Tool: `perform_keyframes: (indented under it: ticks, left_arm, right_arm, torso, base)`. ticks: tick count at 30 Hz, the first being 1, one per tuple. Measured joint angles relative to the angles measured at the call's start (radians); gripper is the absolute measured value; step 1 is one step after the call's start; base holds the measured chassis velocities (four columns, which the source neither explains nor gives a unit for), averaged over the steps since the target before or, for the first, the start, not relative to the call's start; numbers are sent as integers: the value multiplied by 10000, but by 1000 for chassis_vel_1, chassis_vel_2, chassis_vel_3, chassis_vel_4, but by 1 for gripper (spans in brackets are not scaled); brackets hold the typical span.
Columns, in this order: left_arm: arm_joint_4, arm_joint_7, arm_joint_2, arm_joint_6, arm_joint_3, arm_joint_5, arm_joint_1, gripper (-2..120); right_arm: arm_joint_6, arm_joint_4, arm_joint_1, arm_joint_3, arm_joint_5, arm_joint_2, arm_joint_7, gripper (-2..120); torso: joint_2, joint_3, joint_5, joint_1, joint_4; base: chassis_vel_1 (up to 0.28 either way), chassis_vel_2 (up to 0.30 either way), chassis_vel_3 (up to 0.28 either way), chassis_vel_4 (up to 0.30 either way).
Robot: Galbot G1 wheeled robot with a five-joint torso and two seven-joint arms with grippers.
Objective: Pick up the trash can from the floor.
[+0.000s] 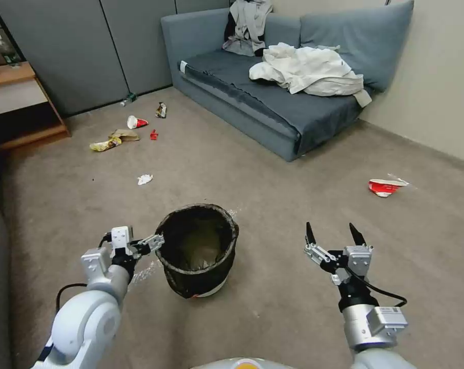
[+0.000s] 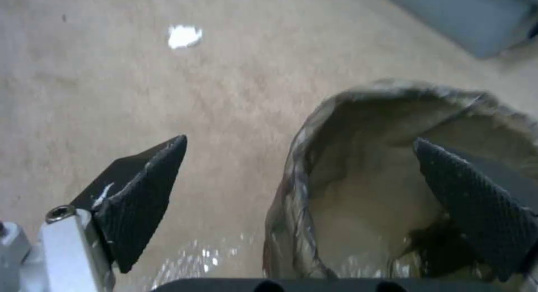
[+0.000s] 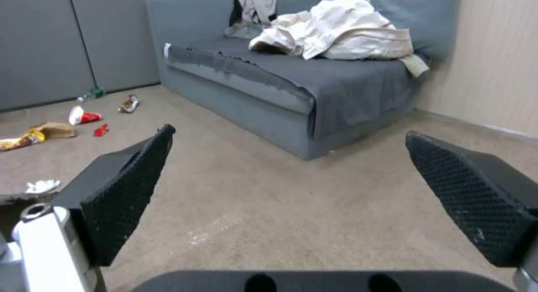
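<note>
Head view puts the left gripper [image 1: 149, 243] nearest the work, at the near-left edge of the trash can [image 1: 197, 249]. Its jaws are spread wide and straddle the rim: in the left wrist view one finger [image 2: 143, 199] hangs outside over the floor [image 2: 112, 94] and the other sits inside the liner, with the rim of the can [image 2: 297, 166] between them. Nothing is pinched yet, so the reach is still under way, and the closing and the lift are still to do. The can stands on the carpet, its base down, not raised at all as far as I can judge.

The can is a small round bucket, lined with a dark brownish-black bag rolled over the rim, with a strip of white base showing low at the front. The bag is thin and wrinkled, and the inside looks mostly empty.

Off to the right, well apart from the can, the right gripper [image 1: 335, 237] hovers idle above the floor, jaws wide with nothing between them.

Farther out lie a crumpled white scrap [image 1: 145, 179] and a crushed red-and-white cup [image 1: 385, 186]. Beyond them is a grey sofa [image 1: 273, 110] with pale clothes [image 1: 306, 69] heaped on it.
</note>
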Motion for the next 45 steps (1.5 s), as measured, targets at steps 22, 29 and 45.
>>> perform_keyframes:
  ticks: [22, 29, 45]
  left_arm:
    - [1191, -1344, 62, 1680, 721, -1886, -1360, 99]
    - [1429, -1657, -31, 1651, 913, -2190, -1563, 77]
    - [1640, -2025, -206, 1620, 1161, -2418, -1735, 19]
  right_arm:
    - [60, -23, -70, 119, -103, 109, 0, 100]
    - [77, 37, -149, 84, -163, 140, 1, 100]
    - [76, 36, -156, 85, -200, 154, 6, 100]
  torso:
    - [0, -1, 0, 1, 0]
    - [0, -1, 0, 0, 0]
    - [0, -1, 1, 0, 0]
  base:
    - [0, 0, 0, 0]
    - [0, 0, 0, 0]
    - [0, 0, 0, 0]
